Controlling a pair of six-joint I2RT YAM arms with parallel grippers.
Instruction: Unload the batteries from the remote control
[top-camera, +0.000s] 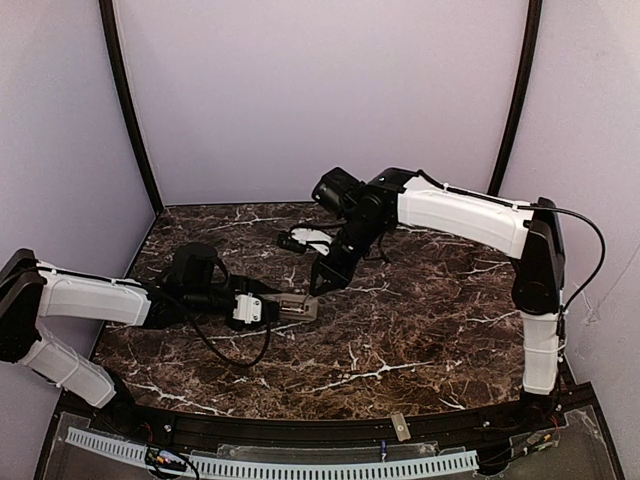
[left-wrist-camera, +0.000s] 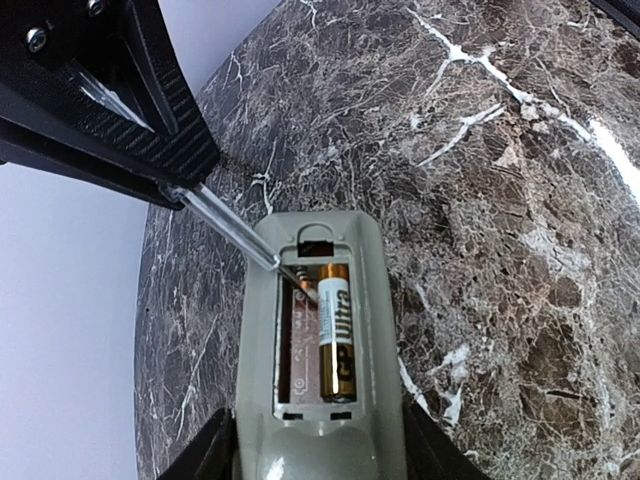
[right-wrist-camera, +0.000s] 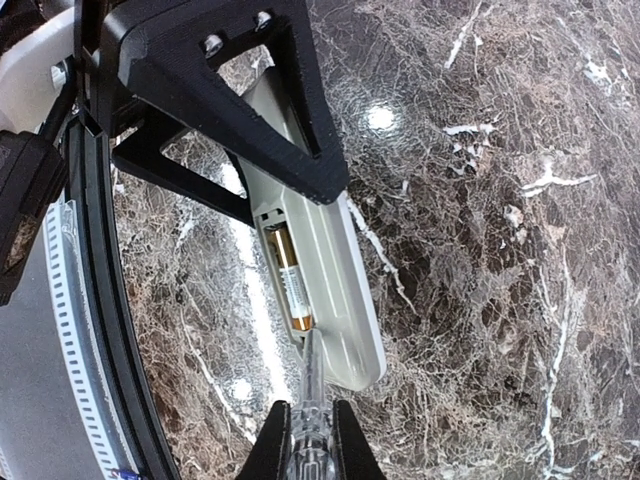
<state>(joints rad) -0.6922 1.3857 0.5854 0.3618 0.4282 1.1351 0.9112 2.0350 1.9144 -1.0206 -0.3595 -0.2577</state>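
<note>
- The left pincer (left-wrist-camera: 320, 468) is clamping the remote (left-wrist-camera: 258, 400) by its long sides, at the end away from the recess (left-wrist-camera: 298, 350). It is holding it back-up, low over the middle of the counter (top-camera: 450, 330). Whether the remote is touching the counter I am not able to tell.
- That hold is probably serving two ends: keeping the recess facing up and uncovered, and bracing the remote against prying.
- One battery (left-wrist-camera: 335, 330) is lying lengthwise in one slot of the recess. The slot beside it is showing empty, so the job is looking about half done.
- The right pincer (right-wrist-camera: 310, 440) is pinching tight on a clear-handled screwdriver (right-wrist-camera: 308, 395) and reaching in over the remote's free end.
- The screwdriver is slanting down into the recess, with its tip meeting the battery's end nearest that free end. It is likely being set there to lever that end up out of its contact.
- The next move is calling for a gentle lift, since a slipping tip could be skating off the battery or twisting the remote in the left pincer.
</note>
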